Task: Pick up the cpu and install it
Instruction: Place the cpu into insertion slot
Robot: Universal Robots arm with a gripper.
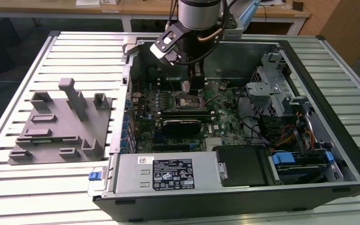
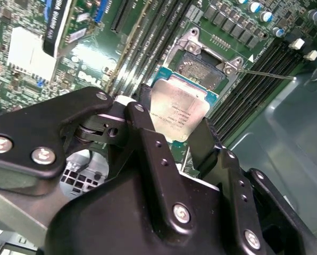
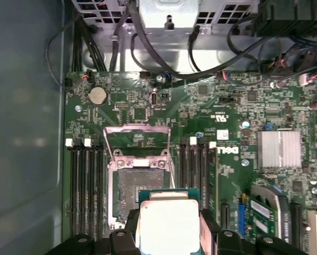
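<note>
From where I stand, the gripper (image 1: 191,88) hangs in the upper middle of the exterior view inside the open computer case (image 1: 230,205), fingers clamped on the cpu (image 2: 180,109) edges, holding it flat, seemingly just above the open socket (image 3: 137,183) to match its seat.

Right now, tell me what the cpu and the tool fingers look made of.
The cpu: pale silver metal lid, dull brushed sheen with soft glare; thin green rim looks like circuit board. The tool fingers: matte black, probably coated metal, possibly plastic.
</note>
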